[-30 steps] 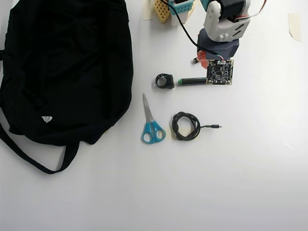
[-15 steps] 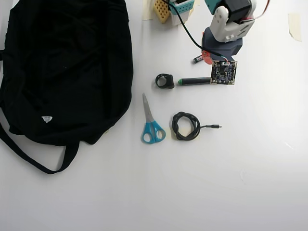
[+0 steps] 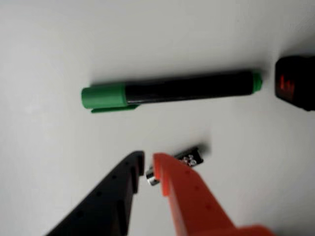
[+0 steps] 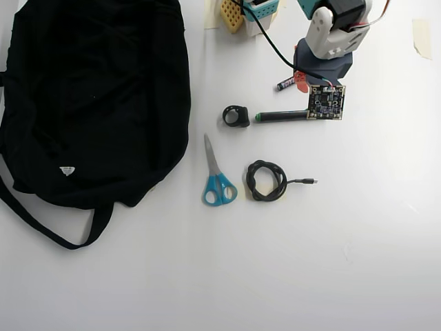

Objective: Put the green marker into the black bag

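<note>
Lying flat on the white table (image 4: 358, 227), the green marker (image 3: 170, 90) is the landmark: black barrel, green cap at left in wrist view, green tail at right. Gripper (image 3: 147, 160) hovers just below it in wrist view, not touching; black and orange fingers nearly together w/ only a slim gap, nothing held. A small battery (image 3: 178, 161) lies just behind the orange finger (image 3: 182, 189), between gripper & marker. In overhead view the marker (image 4: 279, 116) sits w/ a black ring-like item (image 4: 236, 116) just left of it, blue-handled scissors (image 4: 217, 178) and a coiled cable (image 4: 267, 181) below it, and the black bag (image 4: 89, 96) well apart to the left.
</note>
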Controlling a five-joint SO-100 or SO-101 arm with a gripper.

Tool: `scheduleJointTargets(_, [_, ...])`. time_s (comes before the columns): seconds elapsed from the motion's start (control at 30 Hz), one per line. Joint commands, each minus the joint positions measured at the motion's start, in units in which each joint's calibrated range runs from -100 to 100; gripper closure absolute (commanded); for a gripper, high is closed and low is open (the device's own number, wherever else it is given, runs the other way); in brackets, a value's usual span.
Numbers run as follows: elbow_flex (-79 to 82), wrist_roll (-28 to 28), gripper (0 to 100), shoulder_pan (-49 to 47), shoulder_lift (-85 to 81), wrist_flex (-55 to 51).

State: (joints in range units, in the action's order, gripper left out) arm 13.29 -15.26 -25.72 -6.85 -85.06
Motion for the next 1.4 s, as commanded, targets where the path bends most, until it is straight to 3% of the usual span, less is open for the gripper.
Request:
scheduleJointTargets(0.0, [0.3,0.0,98,-0.2,-0.4,0.8])
scheduleJointTargets(0.53, [1.1,1.8,97,1.0,-0.4,0.8])
scheduleJointTargets(0.93, [1.2,15.2,98,4.9,-0.3,0.4])
scheduleJointTargets(1.27, [3.2,32.9,98,6.1,-0.4,0.8])
scheduleJointTargets(1.37, [2.5,36.0,98,6.1,-0.4,0.8])
